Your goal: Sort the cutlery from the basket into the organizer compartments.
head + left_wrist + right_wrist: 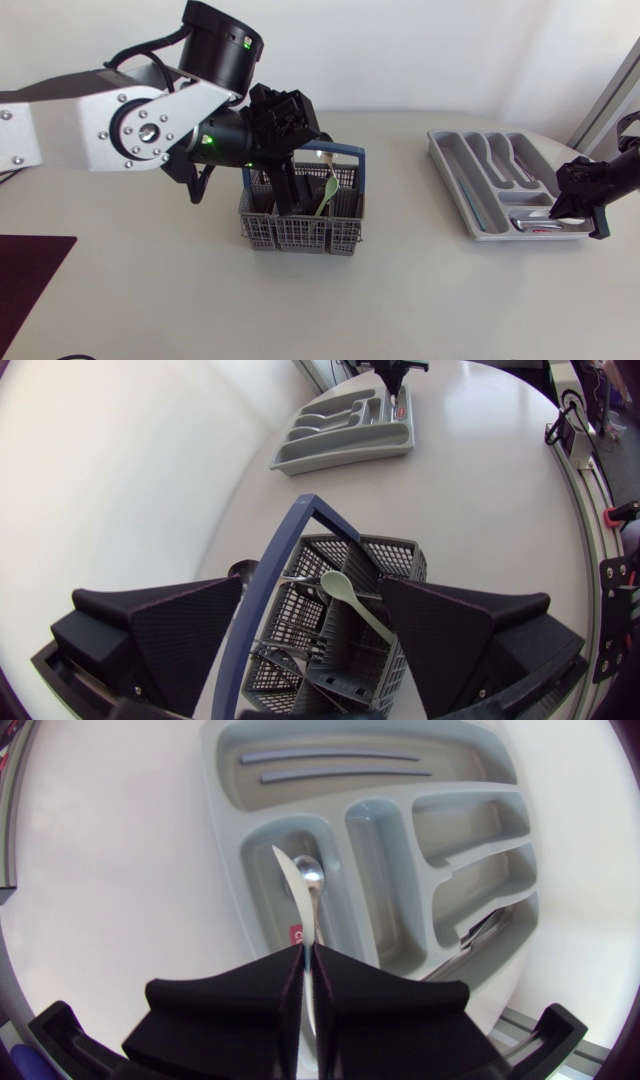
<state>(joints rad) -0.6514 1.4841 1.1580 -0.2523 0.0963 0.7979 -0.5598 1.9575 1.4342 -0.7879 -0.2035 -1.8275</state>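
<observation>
The left claw [312, 588] is hanging released over the grey basket [300, 236], which is standing mid-tabletop [400, 300]. Its fingers are standing wide apart, with the blue handle [282, 560] and a pale green spoon [350, 596] showing between them; the spoon is leaning inside the basket, touched by neither finger. The right claw [307, 955] is clenching a pale, pointed knife [297, 895], holding it blade-forward over the grey organizer [455, 185] at the tabletop's right, above the compartment where a metal spoon [311, 875] is lying.
</observation>
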